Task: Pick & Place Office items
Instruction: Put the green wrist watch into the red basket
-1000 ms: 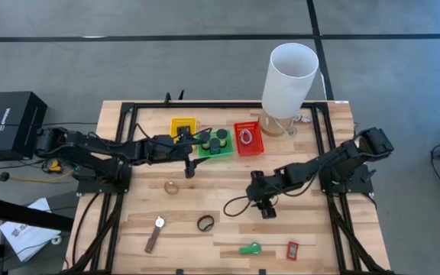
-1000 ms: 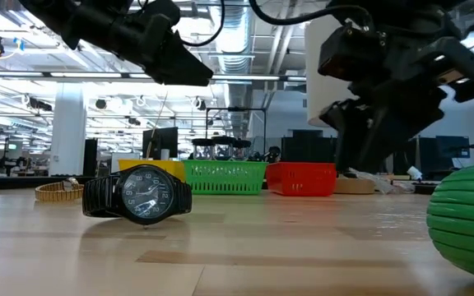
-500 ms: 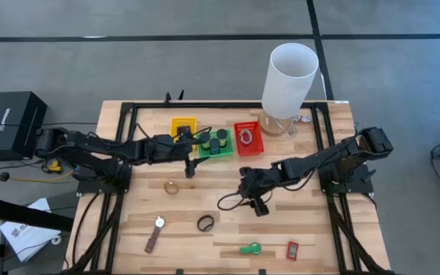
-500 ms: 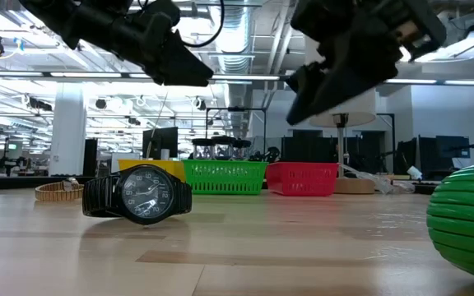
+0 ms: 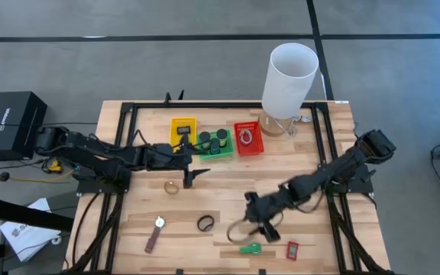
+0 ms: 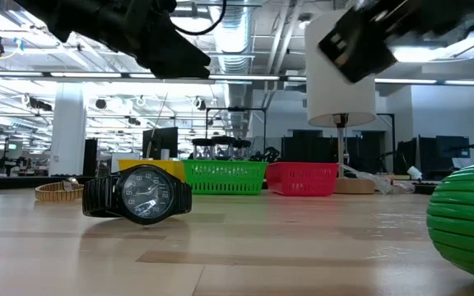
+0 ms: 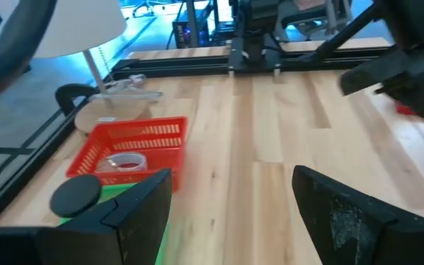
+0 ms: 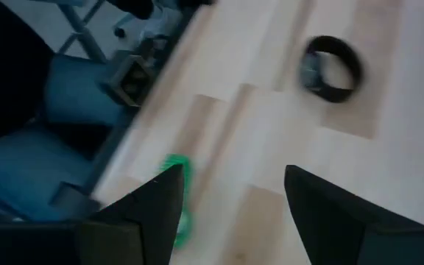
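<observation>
I see my right gripper (image 5: 263, 229) open and empty, low over the worktop (image 5: 312, 191), with the green watch (image 5: 250, 248) just at its 6 o'clock. My left gripper (image 5: 192, 173) hangs open near the green tray (image 5: 215, 152).

This looks like a robotics lab in a large open-plan industrial hall. The wooden table (image 5: 304, 164) stands on a bare grey concrete floor (image 5: 128, 61) marked with dark lines, with black metal framing (image 5: 128, 114) along its edges. Across the table's far edge, the low view shows exposed ceiling ducts (image 6: 245, 33), strip lights and what seem to be rows of workstations with monitors (image 6: 303, 148).
</observation>
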